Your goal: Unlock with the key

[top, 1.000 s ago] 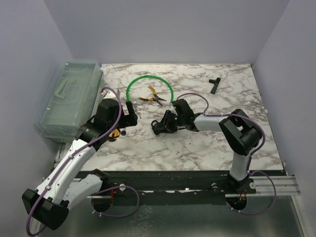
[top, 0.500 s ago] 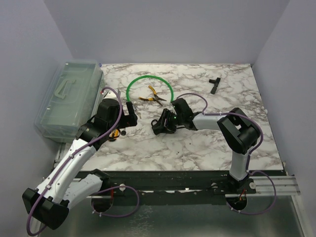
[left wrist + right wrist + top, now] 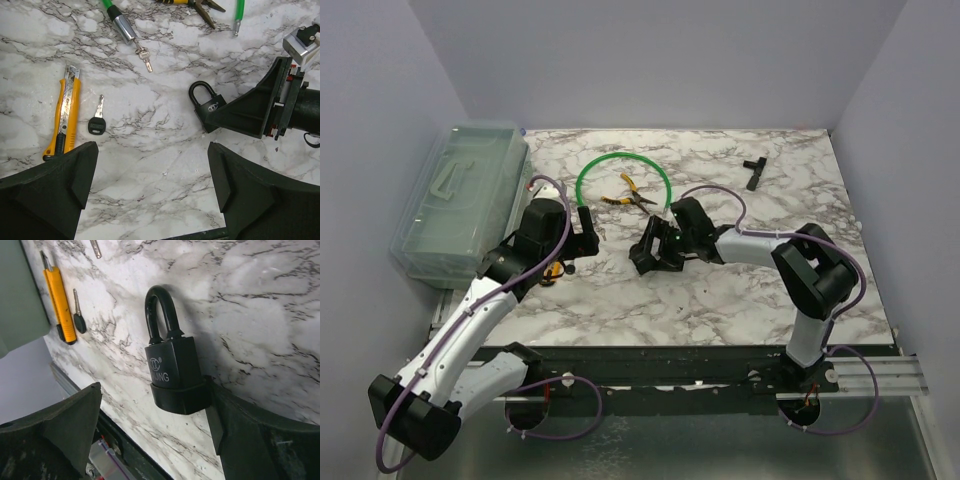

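Left tool (image 3: 152, 170) was held released above the marble surface (image 3: 720, 290), its fingers spread wide with nothing between them. Right tool (image 3: 154, 390) was likewise found released: the black padlock (image 3: 172, 365) was seen lying between its fingers, its base touching one finger, the other finger standing well apart from it. The shackle was seen closed.

Just beyond the left tool, a yellow utility knife (image 3: 64, 117) was laid flat, with a black-headed key (image 3: 96, 122) just beside it. Farther on, the key (image 3: 145, 60), small and silvery, was seen lying on the surface at the metal end of a green cable lock (image 3: 122, 27), apart from the padlock and from both tools. Yellow-handled pliers (image 3: 628, 197) were seen inside the cable's loop. A black T-shaped part (image 3: 752, 170) was placed near the far right corner, and a clear plastic box (image 3: 460, 195) at the left edge.
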